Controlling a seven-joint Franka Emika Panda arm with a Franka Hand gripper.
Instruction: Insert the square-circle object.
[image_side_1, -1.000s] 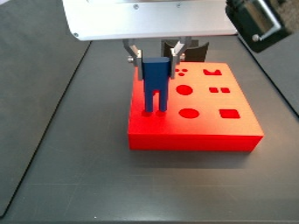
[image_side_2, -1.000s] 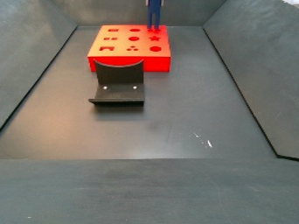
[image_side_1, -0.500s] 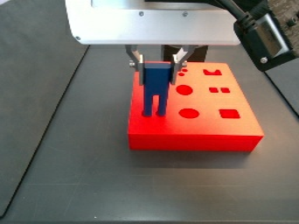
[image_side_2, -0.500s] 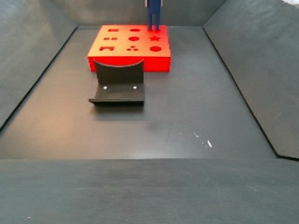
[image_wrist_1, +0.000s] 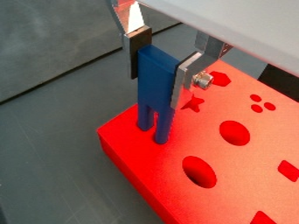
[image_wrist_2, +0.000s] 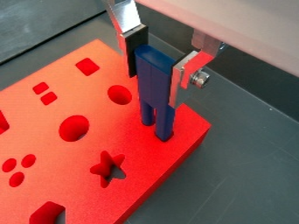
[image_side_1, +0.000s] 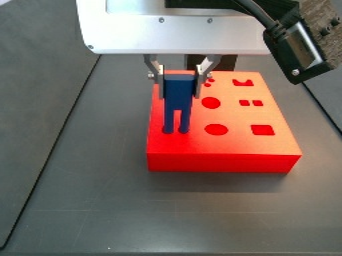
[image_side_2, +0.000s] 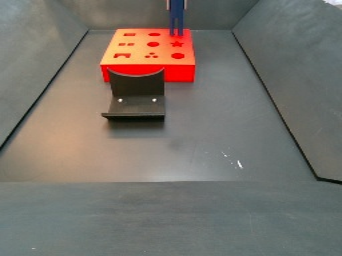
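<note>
The blue square-circle object (image_side_1: 175, 103) stands upright with its two prongs down in the red block (image_side_1: 227, 140) near one corner; it also shows in both wrist views (image_wrist_1: 152, 92) (image_wrist_2: 156, 87). My gripper (image_wrist_1: 163, 61) (image_wrist_2: 159, 54) is right above the block, its silver fingers (image_wrist_1: 191, 72) clamped on the object's blocky upper body. In a side view only the object's lower part (image_side_2: 175, 18) shows at the frame's top, over the red block (image_side_2: 147, 57). The prong tips sit at or in the block's surface; I cannot tell how deep.
The red block carries several shaped holes: round ones (image_wrist_1: 235, 132), a star (image_wrist_2: 107, 165), squares (image_wrist_2: 86, 66). A dark grey curved holder (image_side_2: 135, 97) lies on the dark floor just in front of the block. Sloped dark walls (image_side_2: 34, 90) bound the floor on both sides.
The gripper and the blue object have sunk slightly toward the red block. Nothing else has moved.
</note>
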